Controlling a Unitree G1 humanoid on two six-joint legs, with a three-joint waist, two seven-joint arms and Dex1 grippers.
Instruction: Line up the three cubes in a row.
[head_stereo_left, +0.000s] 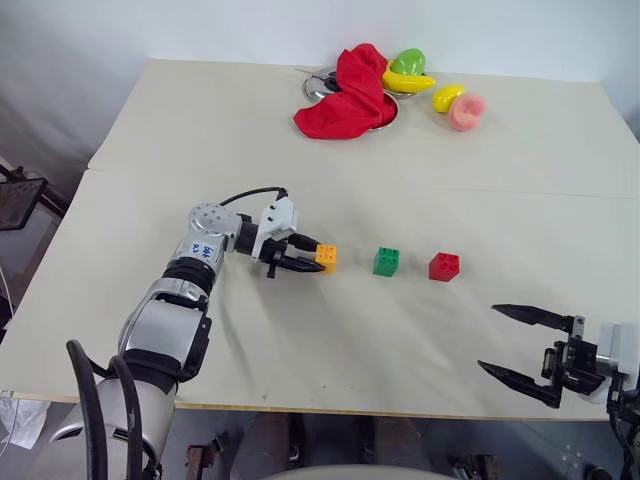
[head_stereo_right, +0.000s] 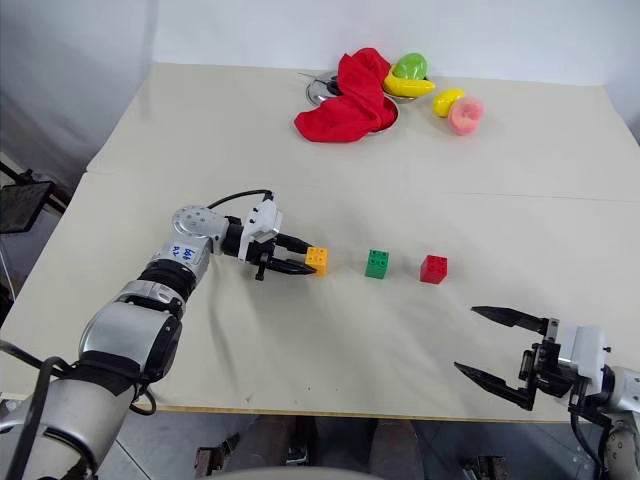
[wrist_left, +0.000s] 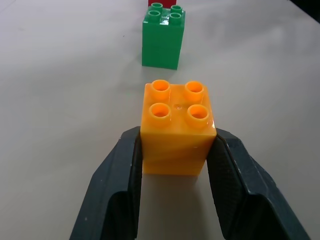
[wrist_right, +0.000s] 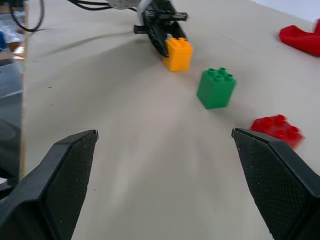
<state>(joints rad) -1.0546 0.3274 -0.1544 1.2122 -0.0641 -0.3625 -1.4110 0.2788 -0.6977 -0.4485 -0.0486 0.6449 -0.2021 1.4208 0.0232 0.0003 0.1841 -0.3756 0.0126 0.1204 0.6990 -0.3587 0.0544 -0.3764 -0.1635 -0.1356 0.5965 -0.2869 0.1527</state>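
Note:
Three studded cubes stand in a row across the middle of the table: the orange-yellow cube (head_stereo_left: 326, 257) on the left, the green cube (head_stereo_left: 387, 261) in the middle, the red cube (head_stereo_left: 444, 266) on the right. My left gripper (head_stereo_left: 320, 258) reaches in from the left and is shut on the orange-yellow cube (wrist_left: 176, 127), one black finger (wrist_left: 120, 175) pressed to each side. The cube rests on the table. My right gripper (head_stereo_left: 488, 337) hovers near the front right edge, open wide and empty, pointing toward the cubes (wrist_right: 216, 88).
At the back of the table a metal bowl (head_stereo_left: 318, 84) holds a red cloth (head_stereo_left: 345, 95). Toy fruits lie beside it: a green one (head_stereo_left: 408, 62), a yellow banana (head_stereo_left: 410, 82), a yellow one (head_stereo_left: 447, 96) and a pink one (head_stereo_left: 467, 111).

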